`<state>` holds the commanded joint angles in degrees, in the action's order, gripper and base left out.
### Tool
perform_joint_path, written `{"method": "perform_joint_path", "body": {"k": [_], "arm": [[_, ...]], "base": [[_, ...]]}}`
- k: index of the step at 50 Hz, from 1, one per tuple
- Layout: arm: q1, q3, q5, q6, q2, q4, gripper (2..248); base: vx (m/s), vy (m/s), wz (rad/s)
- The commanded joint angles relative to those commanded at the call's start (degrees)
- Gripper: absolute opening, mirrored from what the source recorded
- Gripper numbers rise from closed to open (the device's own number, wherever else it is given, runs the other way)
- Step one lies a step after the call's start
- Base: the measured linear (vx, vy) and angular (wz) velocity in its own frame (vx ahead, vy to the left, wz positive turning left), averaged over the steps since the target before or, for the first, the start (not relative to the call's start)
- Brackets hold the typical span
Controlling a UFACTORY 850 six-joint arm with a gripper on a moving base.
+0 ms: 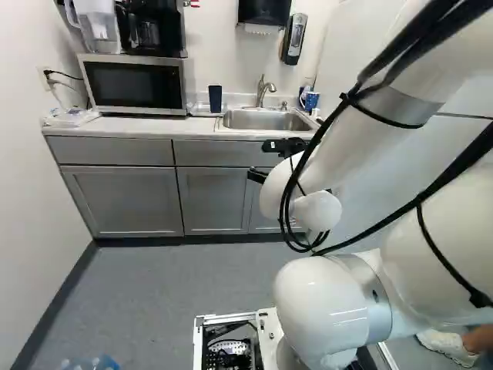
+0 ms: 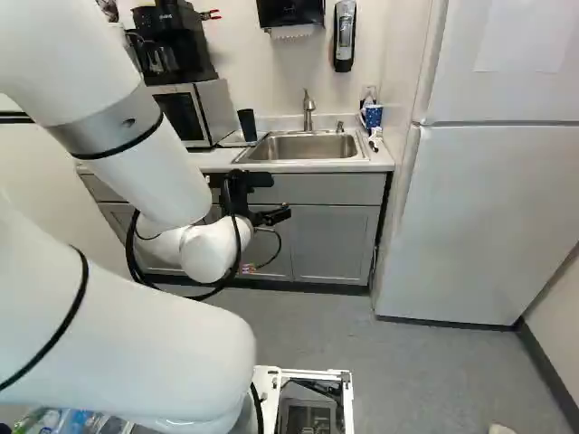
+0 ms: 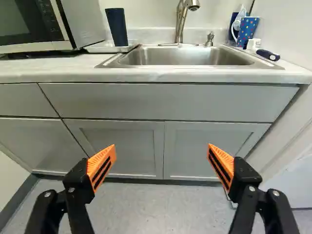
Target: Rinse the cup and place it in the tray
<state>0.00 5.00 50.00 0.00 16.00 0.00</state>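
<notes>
The arm [image 1: 370, 142] ran down from the upper right of the left base view to a bent wrist near its middle, level with the cabinets [image 1: 131, 200]. In the right base view, the gripper [image 2: 271, 215] stood left of the middle, in front of the cabinet doors and lower than the counter [image 2: 362, 163]. Jaw state: open, spread wide, orange pads [image 3: 101, 168] facing each other, well apart.

Task item: the dark cup [image 3: 116, 27] stood on the white tray [image 3: 109, 48], just beside the sink [image 3: 185, 57], upper centre of the left base view. The faucet [image 1: 263, 91] rose behind the basin.

Other containers: a dotted blue mug [image 3: 247, 31] with a white handle stood at the sink's opposite end, near a dark-handled brush [image 3: 268, 54]. A clear pitcher [image 1: 96, 27] and a coffee maker [image 1: 154, 29] stood on the microwave [image 1: 135, 83], upper left of the left base view.
</notes>
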Motion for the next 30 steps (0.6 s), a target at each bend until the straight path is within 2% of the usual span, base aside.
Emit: {"method": "perform_joint_path", "body": {"k": [30], "arm": [[0.0,0.0,0.0,0.0,0.0,0.0,247]], "base": [[0.000,0.000,0.000]]}}
